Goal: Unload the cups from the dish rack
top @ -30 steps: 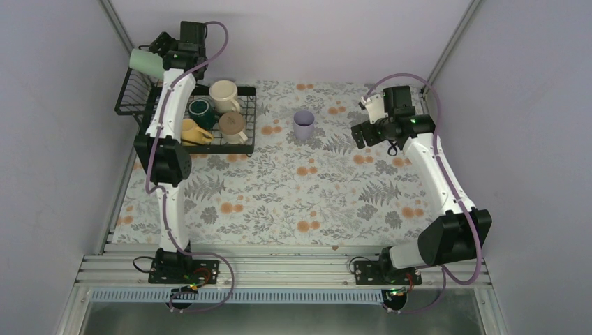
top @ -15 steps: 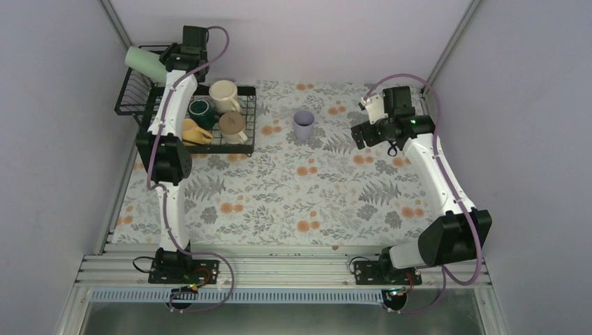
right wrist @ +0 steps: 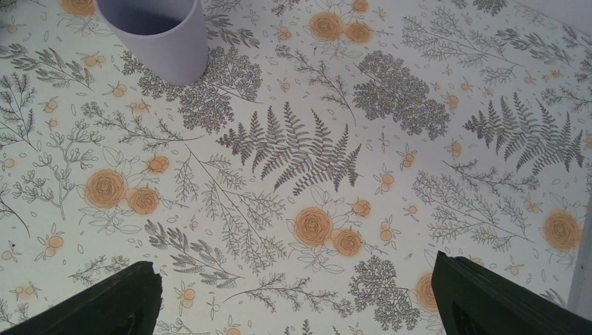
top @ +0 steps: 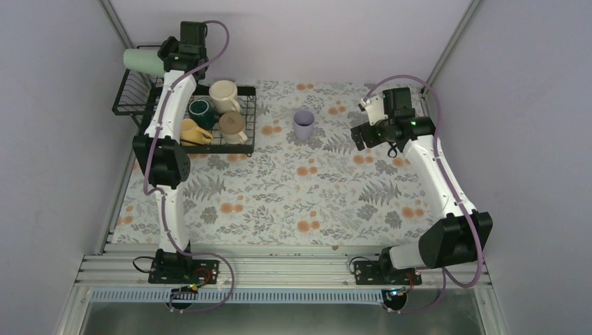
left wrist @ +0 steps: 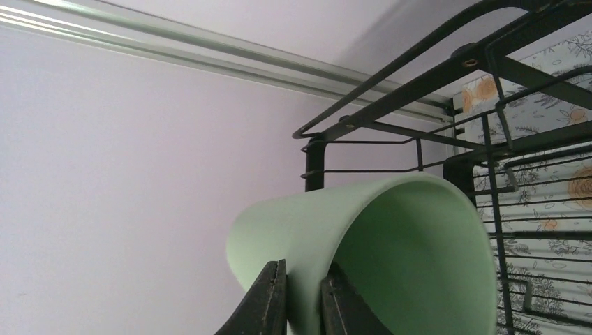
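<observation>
The left claw (left wrist: 301, 287) is clamped on the rim of the mint-green tumbler (left wrist: 391, 258). One finger (left wrist: 269, 296) is pressed against the outer wall and the other is seated inside the mouth, so that the wall is pinched between them. The tumbler is held on its side, with its base pointed toward the left side wall of the enclosure. In the overhead view it is located over the raised basket tier at the far-left end of the dish rack (top: 253, 118). Whether the tumbler is in contact with the rack wires cannot be determined.

Four cups are seated in the flat tray section of the rack:
- a cream mug (top: 223, 95) at the far side;
- a dark teal mug (top: 201, 108) just beside it, on the left;
- a yellow mug (top: 194, 131) at the near left, tipped on its side;
- a beige mug (top: 232, 124) at the near right.

A lavender tumbler (top: 304, 125) is set upright on the floral worktop (top: 314, 202), to the right of the rack and apart from it.

The right claw (right wrist: 300, 296) is held above the worktop with its fingers spread wide apart, and nothing is gripped between them. It is positioned to the right of the lavender tumbler and is not in contact with it.
</observation>
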You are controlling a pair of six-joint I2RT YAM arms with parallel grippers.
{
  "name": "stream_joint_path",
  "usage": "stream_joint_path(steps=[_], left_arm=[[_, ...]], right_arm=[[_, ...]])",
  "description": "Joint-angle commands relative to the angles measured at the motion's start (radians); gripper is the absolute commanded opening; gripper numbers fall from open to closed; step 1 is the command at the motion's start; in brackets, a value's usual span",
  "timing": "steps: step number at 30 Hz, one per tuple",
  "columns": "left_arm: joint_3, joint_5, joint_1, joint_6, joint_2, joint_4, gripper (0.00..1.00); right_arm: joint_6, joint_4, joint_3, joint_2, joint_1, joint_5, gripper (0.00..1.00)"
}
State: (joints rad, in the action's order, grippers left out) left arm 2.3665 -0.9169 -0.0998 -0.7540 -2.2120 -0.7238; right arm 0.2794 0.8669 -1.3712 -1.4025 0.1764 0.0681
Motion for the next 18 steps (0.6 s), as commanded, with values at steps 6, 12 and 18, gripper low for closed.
stream_joint_path(steps=[6,12,18], left_arm=[[-0.015,-0.011,-0.065,-0.006,0.096,-0.026,0.02],[0.041,-0.081,-0.158,-0.093,0.146,0.036,0.02],[0.058,-0.153,-0.307,-0.216,0.216,0.212,0.02]], right_arm=[[-0.008,-0.012,0.007,0.035,0.009,0.002,1.00],[-0.009,-0.011,0.010,0.042,0.008,0.000,1.00],[-0.016,-0.013,0.016,0.060,0.008,-0.063,1.00]])
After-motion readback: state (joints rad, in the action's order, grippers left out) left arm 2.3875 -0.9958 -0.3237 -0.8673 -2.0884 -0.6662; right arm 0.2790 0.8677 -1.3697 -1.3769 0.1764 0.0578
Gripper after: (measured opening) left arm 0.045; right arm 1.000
